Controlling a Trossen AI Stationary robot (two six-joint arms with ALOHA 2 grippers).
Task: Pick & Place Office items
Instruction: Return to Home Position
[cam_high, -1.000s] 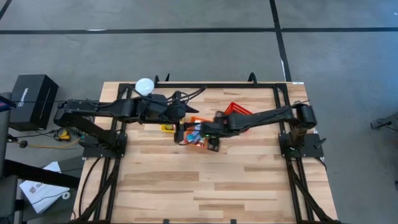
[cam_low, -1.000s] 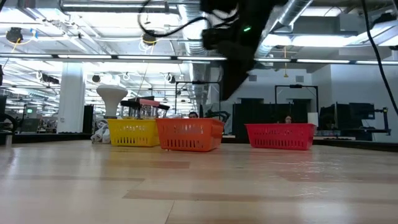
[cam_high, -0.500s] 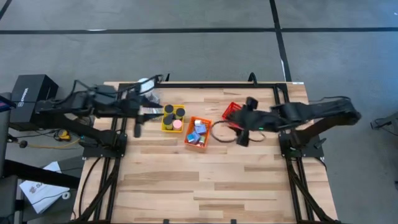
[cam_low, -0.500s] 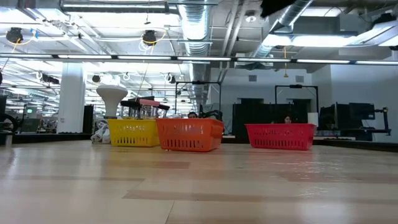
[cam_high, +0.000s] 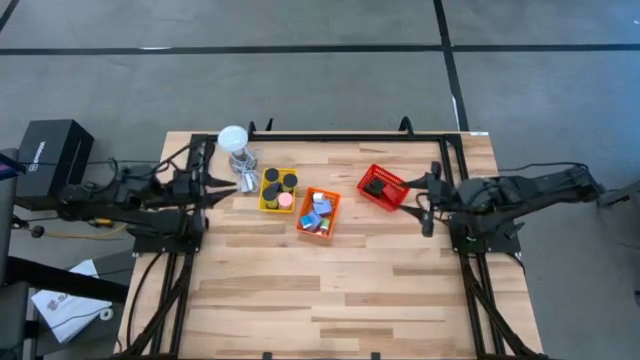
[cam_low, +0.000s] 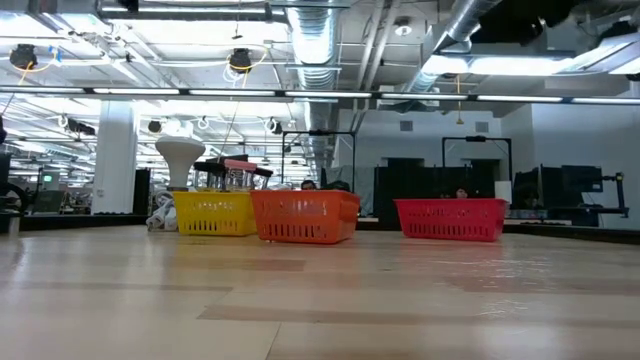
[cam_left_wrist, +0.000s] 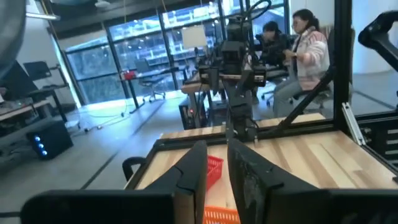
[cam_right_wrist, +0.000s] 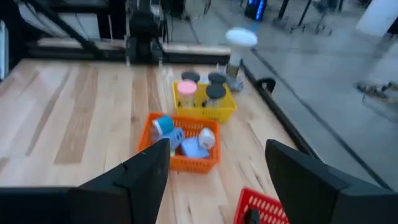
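The office items lie in three mesh baskets at the table's far middle. Jars with black lids and one with a pink lid (cam_high: 285, 200) sit in the yellow basket (cam_high: 266, 203). Light-blue blocks (cam_high: 322, 206) sit in the orange basket (cam_high: 305, 226). A black flat item (cam_high: 376, 186) lies in the red basket (cam_high: 392, 198). My left gripper (cam_high: 228, 184) hangs at the table's left edge, empty, with a narrow gap between its fingers (cam_left_wrist: 216, 163). My right gripper (cam_high: 424, 196) hangs at the right edge, just right of the red basket, wide open and empty (cam_right_wrist: 217, 168).
A white round-headed stand (cam_high: 234, 141) is at the far left, next to the yellow basket and near my left gripper. The near half of the wooden table (cam_high: 330, 300) holds nothing. People sit in the room beyond the table (cam_left_wrist: 305, 46).
Both arms have drawn back from above the baskets. My left gripper has gone toward the table's left edge and my right gripper toward the right edge. The baskets, hidden under the arms before, now show whole and have stayed where they were.
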